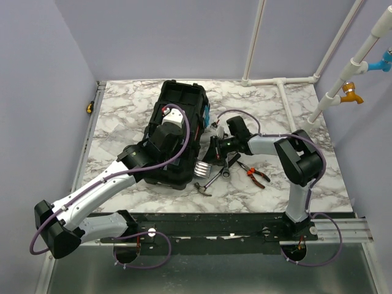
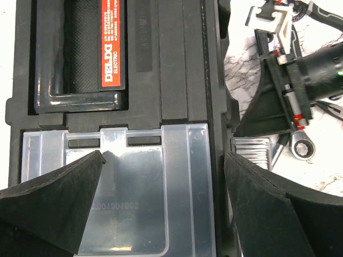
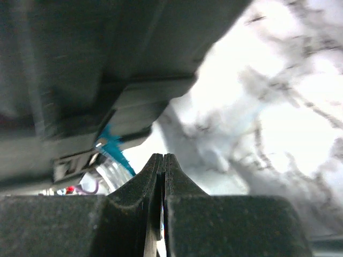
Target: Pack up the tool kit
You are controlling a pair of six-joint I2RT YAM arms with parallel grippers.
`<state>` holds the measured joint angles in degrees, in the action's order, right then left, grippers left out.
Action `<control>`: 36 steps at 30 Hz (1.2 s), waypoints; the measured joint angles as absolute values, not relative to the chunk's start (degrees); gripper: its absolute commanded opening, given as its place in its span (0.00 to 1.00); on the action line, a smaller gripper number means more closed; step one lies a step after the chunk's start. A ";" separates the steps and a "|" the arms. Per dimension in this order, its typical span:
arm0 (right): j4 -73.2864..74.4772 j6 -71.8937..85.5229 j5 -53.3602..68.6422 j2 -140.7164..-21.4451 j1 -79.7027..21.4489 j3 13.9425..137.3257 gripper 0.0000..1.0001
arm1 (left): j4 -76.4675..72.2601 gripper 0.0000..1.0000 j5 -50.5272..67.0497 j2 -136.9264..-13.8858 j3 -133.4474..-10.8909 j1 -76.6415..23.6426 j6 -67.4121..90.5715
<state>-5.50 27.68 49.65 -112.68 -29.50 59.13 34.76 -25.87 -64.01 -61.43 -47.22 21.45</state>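
Note:
The black toolbox (image 1: 181,101) lies closed on the marble table, its red label plate (image 2: 113,44) and clear-lidded compartment (image 2: 140,184) facing up. My left gripper (image 2: 163,179) hovers open over the clear lid, its fingers (image 2: 53,206) spread wide with nothing between them. My right gripper (image 3: 162,160) is shut and empty, low at the toolbox's right side (image 1: 212,151). A silvery ridged item lies at that side. A hammer (image 1: 205,184), a wrench (image 1: 229,166) and red-handled pliers (image 1: 255,175) lie on the table right of the box.
White pipes (image 1: 282,82) run along the back right of the table (image 1: 306,116). A small yellow and black object (image 1: 90,108) sits at the left edge. A blue part (image 3: 113,148) shows under the toolbox's side in the right wrist view.

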 measured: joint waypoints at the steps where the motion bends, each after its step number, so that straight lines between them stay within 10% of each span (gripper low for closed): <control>1: -5.96 28.05 50.72 -111.44 -29.50 58.22 0.08 | 34.89 0.97 -25.85 -63.70 -61.25 -47.09 21.39; 36: -9.26 34.98 58.52 -105.19 -30.85 54.35 0.07 | 43.00 0.60 -11.73 -85.32 -75.44 -58.96 25.71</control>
<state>-9.26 34.98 58.52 -105.19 -30.85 54.35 43.00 -11.73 -85.32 -75.44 -58.96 25.71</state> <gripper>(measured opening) 0.075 0.630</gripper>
